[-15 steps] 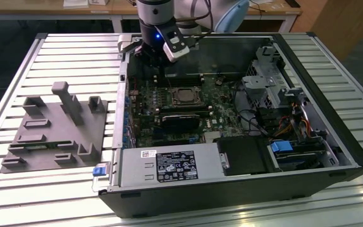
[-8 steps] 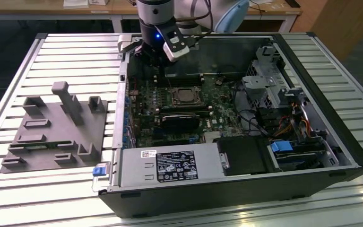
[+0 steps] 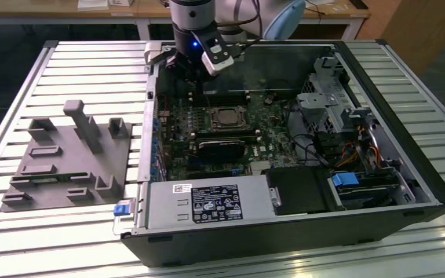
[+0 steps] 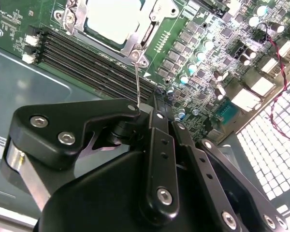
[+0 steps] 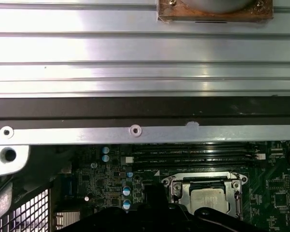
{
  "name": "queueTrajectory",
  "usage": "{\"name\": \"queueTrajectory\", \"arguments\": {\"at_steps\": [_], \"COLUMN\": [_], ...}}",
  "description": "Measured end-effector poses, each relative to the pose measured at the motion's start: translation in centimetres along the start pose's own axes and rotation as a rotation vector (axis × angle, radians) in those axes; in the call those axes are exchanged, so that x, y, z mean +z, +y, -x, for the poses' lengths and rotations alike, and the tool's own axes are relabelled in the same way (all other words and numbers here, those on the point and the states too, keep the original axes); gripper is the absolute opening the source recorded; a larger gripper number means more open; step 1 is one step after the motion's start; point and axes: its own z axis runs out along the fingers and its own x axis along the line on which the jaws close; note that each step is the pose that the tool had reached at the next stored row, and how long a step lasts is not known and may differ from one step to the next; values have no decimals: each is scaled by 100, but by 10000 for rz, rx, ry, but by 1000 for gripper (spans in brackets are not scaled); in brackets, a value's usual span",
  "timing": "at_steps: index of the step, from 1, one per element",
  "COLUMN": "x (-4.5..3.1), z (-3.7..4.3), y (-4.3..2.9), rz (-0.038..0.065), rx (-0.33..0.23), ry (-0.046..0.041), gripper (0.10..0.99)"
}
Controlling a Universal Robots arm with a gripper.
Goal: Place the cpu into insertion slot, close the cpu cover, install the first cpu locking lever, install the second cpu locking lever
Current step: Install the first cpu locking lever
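exterior view: gripper (image 3: 194, 74) hangs inside the computer case (image 3: 408, 174), beyond the cpu (image 3: 224, 117) seated in the insertion slot (image 3: 209, 117). second wrist view: cpu cover (image 4: 144, 36) lies closed; jaws pinch the locking lever (image 4: 137, 82). first wrist view: cpu (image 5: 208, 198) near memory slots (image 5: 193, 154).

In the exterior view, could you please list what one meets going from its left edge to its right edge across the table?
Grey fixture block → power supply → cpu under the closed cpu cover → blue-tabbed drive bay → right wall of the computer case.
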Motion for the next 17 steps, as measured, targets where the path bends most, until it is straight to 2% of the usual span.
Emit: {"name": "queueTrajectory", "arguments": {"at_steps": [17], "x": [6], "z": [77], "y": [3], "rz": [0], "rx": [0], "ry": [0], "gripper": [106]}}
